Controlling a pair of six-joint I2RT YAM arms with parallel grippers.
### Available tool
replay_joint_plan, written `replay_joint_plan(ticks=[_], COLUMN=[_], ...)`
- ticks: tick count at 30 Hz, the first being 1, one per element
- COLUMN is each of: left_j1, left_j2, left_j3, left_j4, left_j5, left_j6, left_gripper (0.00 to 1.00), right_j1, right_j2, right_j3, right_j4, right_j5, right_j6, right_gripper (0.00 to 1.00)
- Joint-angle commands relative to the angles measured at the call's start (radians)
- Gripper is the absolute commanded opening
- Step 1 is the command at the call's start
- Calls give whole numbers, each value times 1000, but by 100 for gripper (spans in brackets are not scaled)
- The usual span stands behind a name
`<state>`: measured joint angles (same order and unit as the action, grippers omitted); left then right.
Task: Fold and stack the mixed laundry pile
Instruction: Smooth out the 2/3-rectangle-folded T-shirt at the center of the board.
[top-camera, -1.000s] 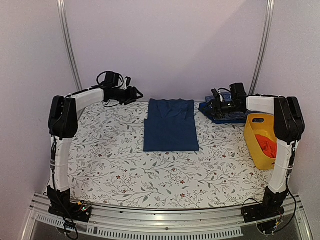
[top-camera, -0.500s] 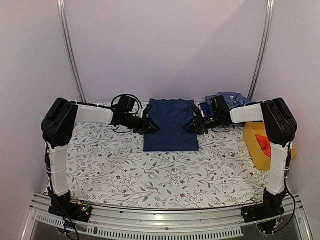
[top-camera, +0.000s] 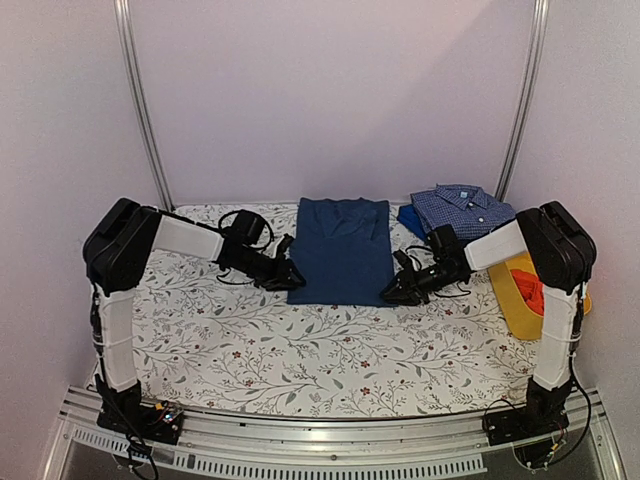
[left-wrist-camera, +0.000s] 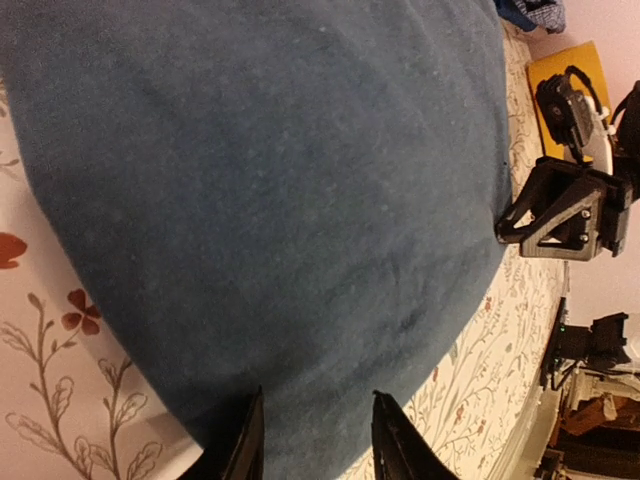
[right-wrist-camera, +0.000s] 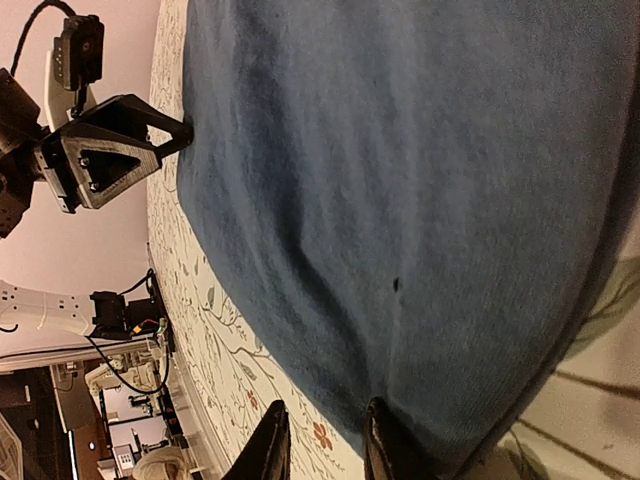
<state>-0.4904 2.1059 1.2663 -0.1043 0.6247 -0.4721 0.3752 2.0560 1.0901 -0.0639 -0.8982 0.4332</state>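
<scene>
Blue garment, near corners between jaws of left pincer, right pincer; clamped or not unclear.

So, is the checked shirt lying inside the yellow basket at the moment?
No, the checked shirt lies folded at the back of the table, outside the basket.

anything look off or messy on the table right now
Nothing stands out. The navy garment lies flat and squarely folded in the middle, the check shirt sits folded at the back right, and the red-orange cloth is inside the yellow basket.
</scene>
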Motion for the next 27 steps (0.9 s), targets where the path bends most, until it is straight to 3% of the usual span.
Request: replay_joint_plan(ticks=[1, 7, 12, 21, 27], left_j1=[-19, -9, 1, -25, -56], left_j2=[-98, -239, -212, -124, -97], left_j3=[-27, -127, -96, -80, -92], left_j4=[-106, -84, -142, -162, -178], left_j5=[-33, -74, -108, -127, -132], left_j6=[83, 51, 20, -18, -14], left_gripper=[37, 37, 39, 47, 44], right_j1=[4, 7, -5, 2, 41], right_j2=[-88, -180, -252, -91, -7], right_j3=[-57, -60, -22, 116, 142], right_j4=[-99, -148, -223, -294, -341], right_j5=[25, 49, 185, 248, 295], right_j6=[-46, -63, -47, -41, -52], right_gripper=[26, 27, 36, 41, 44])
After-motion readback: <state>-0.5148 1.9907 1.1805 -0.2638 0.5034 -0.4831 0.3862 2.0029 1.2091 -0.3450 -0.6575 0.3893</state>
